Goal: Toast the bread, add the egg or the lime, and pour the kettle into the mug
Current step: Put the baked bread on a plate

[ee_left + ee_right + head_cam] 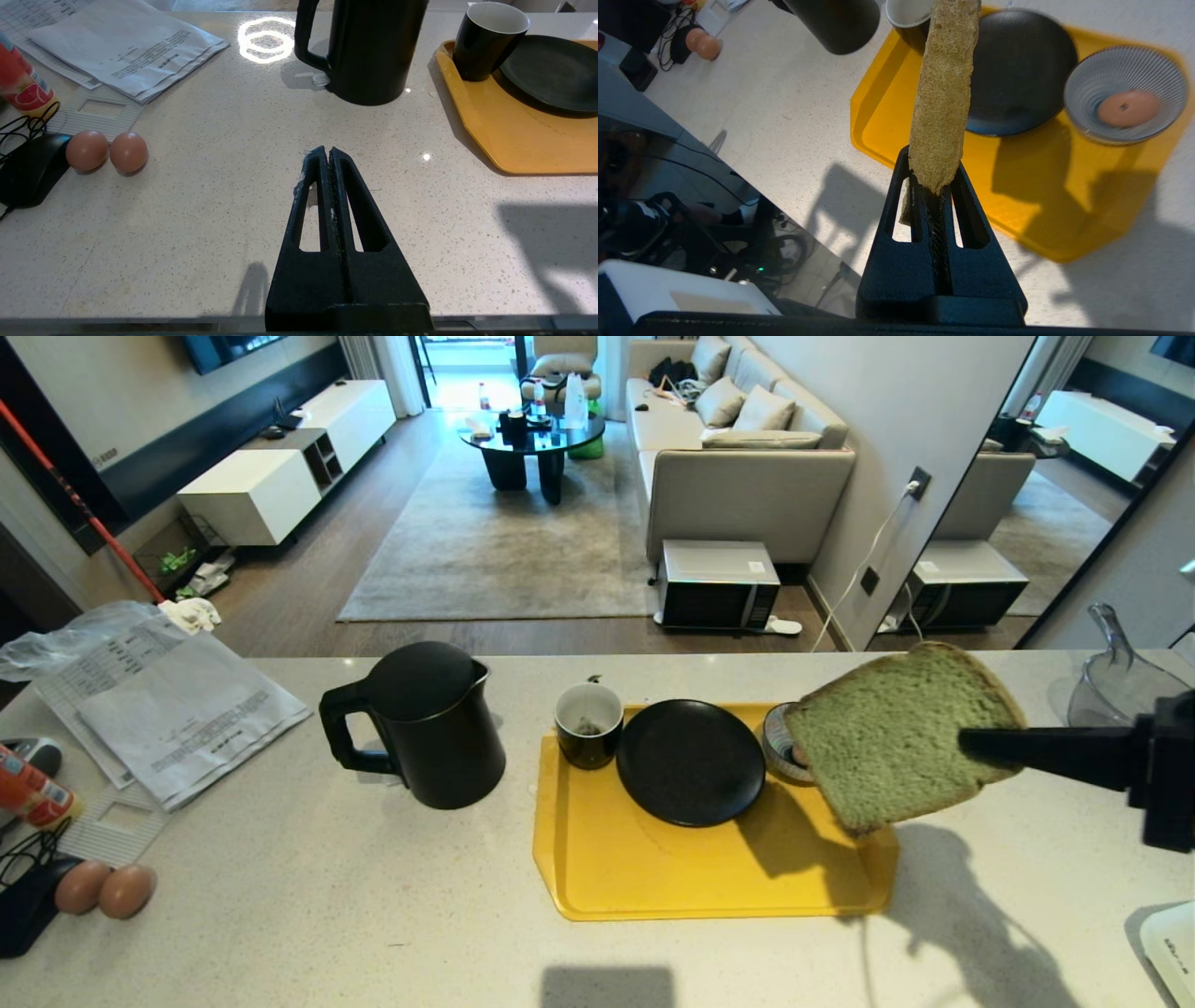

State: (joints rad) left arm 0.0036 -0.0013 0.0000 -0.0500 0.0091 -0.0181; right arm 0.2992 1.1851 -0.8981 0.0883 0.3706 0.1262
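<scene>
Right now my right claw [934, 186] is clamped on the bread [892, 737], pinching one edge with the slice hanging in the air over the right end of the yellow tray [653, 887]. In the head view the green crumb faces me; the right wrist view shows only the brown crust edge-on, running out from the jaws. Beneath it sit the black plate [689, 763] and, partly hidden behind the slice, the striped bowl [1125, 93] with an egg [1127, 108] in it.

I judge the bread to be light, soft and easily crushed. Held by one edge, it may sag or tear at the pinch if I swing fast, so I would move gently and keep the slice in the plane of travel. The crust is the firmest place to hold; squeezing further into the crumb would only dent it.

My left claw [329, 156] is closed on nothing, parked well above bare counter [210, 210], with two eggs [107, 151] off to one side.

The kettle [425, 723] stands on the counter just left of the tray, handle turned away from it, and the mug [588, 723] sits in the tray's back left corner, beside the plate. I cannot see a lime anywhere.
</scene>
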